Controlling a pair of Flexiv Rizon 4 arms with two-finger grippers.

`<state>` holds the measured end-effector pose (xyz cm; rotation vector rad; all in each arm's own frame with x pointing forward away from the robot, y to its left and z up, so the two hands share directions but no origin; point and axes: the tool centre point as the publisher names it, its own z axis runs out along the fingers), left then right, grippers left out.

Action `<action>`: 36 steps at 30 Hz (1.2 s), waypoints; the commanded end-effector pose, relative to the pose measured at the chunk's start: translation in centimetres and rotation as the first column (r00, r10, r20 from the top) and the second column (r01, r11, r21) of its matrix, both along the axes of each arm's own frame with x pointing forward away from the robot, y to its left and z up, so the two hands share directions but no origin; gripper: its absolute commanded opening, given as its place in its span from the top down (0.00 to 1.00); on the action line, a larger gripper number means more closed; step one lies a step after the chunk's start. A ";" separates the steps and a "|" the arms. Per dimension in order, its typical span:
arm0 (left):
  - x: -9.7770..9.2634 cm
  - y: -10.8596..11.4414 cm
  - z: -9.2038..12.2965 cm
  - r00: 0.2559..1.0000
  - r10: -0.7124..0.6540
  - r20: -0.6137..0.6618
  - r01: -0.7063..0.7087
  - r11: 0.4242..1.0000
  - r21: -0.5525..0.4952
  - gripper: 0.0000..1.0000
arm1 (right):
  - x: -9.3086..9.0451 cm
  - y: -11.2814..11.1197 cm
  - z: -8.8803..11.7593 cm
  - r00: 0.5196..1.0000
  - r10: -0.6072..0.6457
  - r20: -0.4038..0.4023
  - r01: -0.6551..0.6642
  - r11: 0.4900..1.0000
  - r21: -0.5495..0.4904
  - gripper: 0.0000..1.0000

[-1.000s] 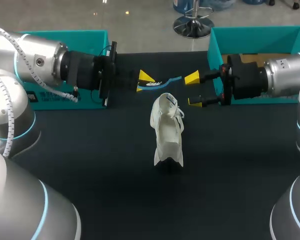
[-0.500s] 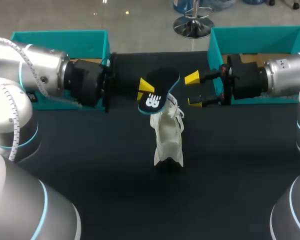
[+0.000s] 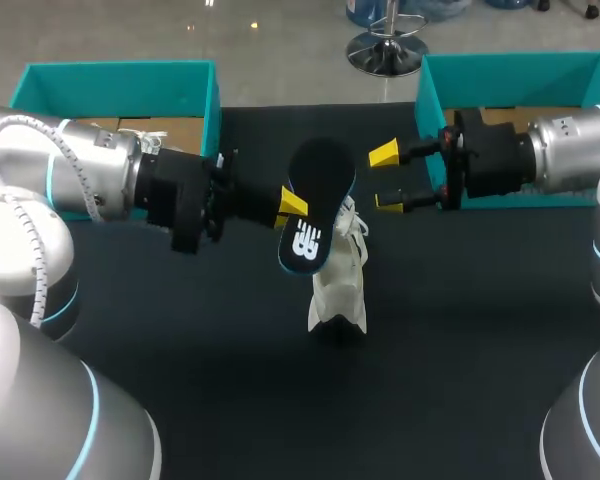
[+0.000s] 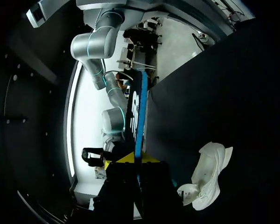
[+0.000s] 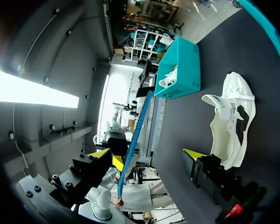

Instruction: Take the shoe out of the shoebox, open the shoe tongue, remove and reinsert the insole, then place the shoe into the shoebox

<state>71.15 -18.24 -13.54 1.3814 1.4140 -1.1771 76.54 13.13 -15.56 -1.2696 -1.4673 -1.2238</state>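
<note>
Slippage is the main risk: at centre-left the left gripper [image 3: 294, 205] pinches the dark insole [image 3: 315, 190] by one edge, seemingly thinly, so it could twist free above the white shoe [image 3: 338, 275] resting at frame centre. Further right, the right gripper [image 3: 388, 180] hangs empty, jaws apart, close enough to bump the insole.

The white shoe [image 3: 338, 285] looks like soft matt cloth, the black insole [image 3: 317, 185] is perhaps matt foam, and the dark table [image 3: 460, 330] is smooth and matt.
</note>
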 end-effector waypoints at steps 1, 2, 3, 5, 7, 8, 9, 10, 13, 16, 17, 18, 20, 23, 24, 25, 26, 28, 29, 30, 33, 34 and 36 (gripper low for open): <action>0.3 -1.6 -0.9 1.000 0.008 0.019 -0.008 1.000 -0.017 1.00 | 1.1 1.0 -0.1 1.000 0.016 -0.011 -0.016 1.000 -0.001 0.00; 0.3 -1.8 -1.1 1.000 0.015 0.021 -0.015 1.000 -0.018 1.00 | 1.3 1.0 0.0 1.000 0.012 -0.013 -0.012 1.000 0.002 0.00; 0.4 -2.0 -1.1 1.000 0.022 0.020 -0.022 1.000 -0.021 1.00 | 1.4 1.1 0.1 1.000 0.005 -0.019 -0.005 1.000 0.004 0.00; 0.6 -2.3 -1.3 0.999 0.034 0.028 -0.033 0.999 -0.019 1.00 | 1.6 1.1 0.3 1.000 0.002 -0.018 -0.002 1.000 0.001 0.00; 0.8 -2.6 -1.6 0.999 0.035 0.025 -0.034 0.999 -0.019 1.00 | 1.7 1.2 0.5 1.000 0.005 -0.018 -0.005 1.000 0.000 0.00; 1.0 -2.9 -1.9 0.999 0.041 0.030 -0.041 0.999 -0.018 1.00 | 1.8 1.4 0.6 1.000 0.012 -0.020 -0.012 1.000 -0.001 0.00; 1.1 -3.2 -2.1 0.998 0.045 0.036 -0.044 0.999 -0.021 1.00 | 1.8 1.4 0.6 1.000 0.016 -0.021 -0.016 1.000 -0.003 0.00; 1.2 -3.5 -2.2 0.998 0.046 0.048 -0.045 0.999 -0.019 1.00 | 1.7 1.5 0.6 0.999 0.021 -0.029 -0.021 1.000 -0.010 0.00; 1.6 -4.0 -2.4 0.997 0.051 0.055 -0.051 0.999 -0.017 1.00 | 1.6 1.8 0.5 0.999 0.032 -0.043 -0.033 0.999 -0.009 0.13; 1.9 -4.3 -2.4 0.996 0.056 0.063 -0.055 0.998 -0.019 1.00 | 1.5 1.9 0.3 0.998 0.031 -0.055 -0.032 0.999 -0.008 0.39; 2.1 -4.3 -2.4 0.995 0.066 0.071 -0.065 0.998 -0.018 1.00 | 1.5 1.9 0.3 0.998 0.029 -0.058 -0.030 1.000 -0.008 0.50; 2.3 -4.4 -2.4 0.994 0.076 0.072 -0.075 0.997 -0.023 1.00 | 1.5 1.9 0.3 0.998 0.024 -0.061 -0.025 1.000 -0.009 0.51; 2.6 -4.4 -2.4 0.993 0.084 0.078 -0.082 0.996 -0.025 1.00 | 1.4 1.9 0.2 0.998 0.008 -0.067 -0.008 1.000 -0.006 0.53; 2.8 -4.4 -2.4 0.991 0.101 0.088 -0.099 0.995 -0.026 1.00 | 1.4 2.0 0.0 0.997 -0.010 -0.075 0.010 1.000 0.004 0.58; 2.8 -4.5 -2.4 0.991 0.103 0.087 -0.101 0.995 -0.025 1.00 | 1.3 2.0 0.0 0.997 -0.013 -0.075 0.013 1.000 0.006 0.58; 2.8 -4.5 -2.4 0.991 0.104 0.087 -0.102 0.994 -0.026 1.00 | 1.3 2.1 -0.1 0.997 -0.013 -0.075 0.013 1.000 0.008 0.58; 2.8 -4.6 -2.4 0.991 0.103 0.086 -0.101 0.995 -0.026 1.00 | 1.3 2.2 -0.1 0.997 -0.016 -0.076 0.017 1.000 0.013 0.60; 2.8 -4.7 -2.4 0.990 0.108 0.091 -0.106 0.994 -0.025 1.00 | 1.3 2.2 -0.2 0.997 -0.026 -0.077 0.027 0.999 0.018 0.68; 2.8 -4.7 -2.4 0.990 0.107 0.089 -0.105 0.994 -0.026 1.00 | 1.3 2.2 -0.2 0.997 -0.036 -0.075 0.038 0.999 0.021 0.73; 2.7 -4.8 -2.4 0.990 0.107 0.091 -0.105 0.994 -0.030 1.00 | 1.2 2.1 -0.3 0.997 -0.037 -0.074 0.039 0.999 0.022 0.80; 2.7 -4.8 -2.3 0.990 0.107 0.089 -0.105 0.994 -0.032 1.00 | 1.1 2.0 -0.4 0.996 -0.045 -0.075 0.047 0.999 0.025 1.00; 2.6 -4.9 -2.4 0.990 0.108 0.087 -0.105 0.994 -0.032 1.00 | 1.1 2.0 -0.5 0.996 -0.047 -0.075 0.050 0.998 0.028 1.00; 2.6 -4.9 -2.4 0.990 0.110 0.087 -0.108 0.994 -0.031 1.00 | 1.1 2.0 -0.5 0.996 -0.050 -0.071 0.052 0.998 0.030 1.00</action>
